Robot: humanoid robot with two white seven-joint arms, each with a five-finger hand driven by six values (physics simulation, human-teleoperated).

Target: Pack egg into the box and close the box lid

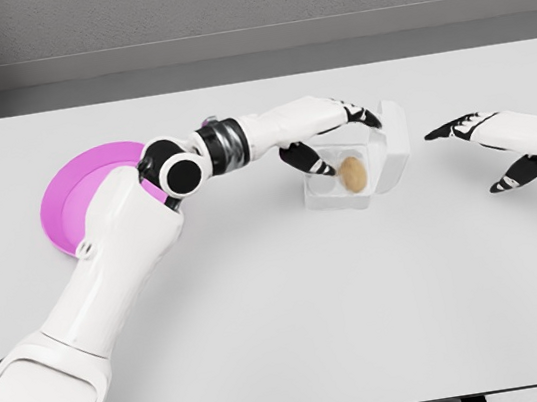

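A: Where is the egg [351,173]?
B: Inside the white box [345,171], lid [393,142] raised.
A: Risk?
B: Left robot hand [335,135], fingers spread over the box, may shove it; right robot hand [488,150] hangs spread beside it.

White arms with black joints and black-tipped fingers on the left hand [332,136] and the right hand [491,149], a tan-brown egg [351,173] sitting in the white box [374,150], a bright magenta plate [77,194], all on a pale grey-white table [296,318].
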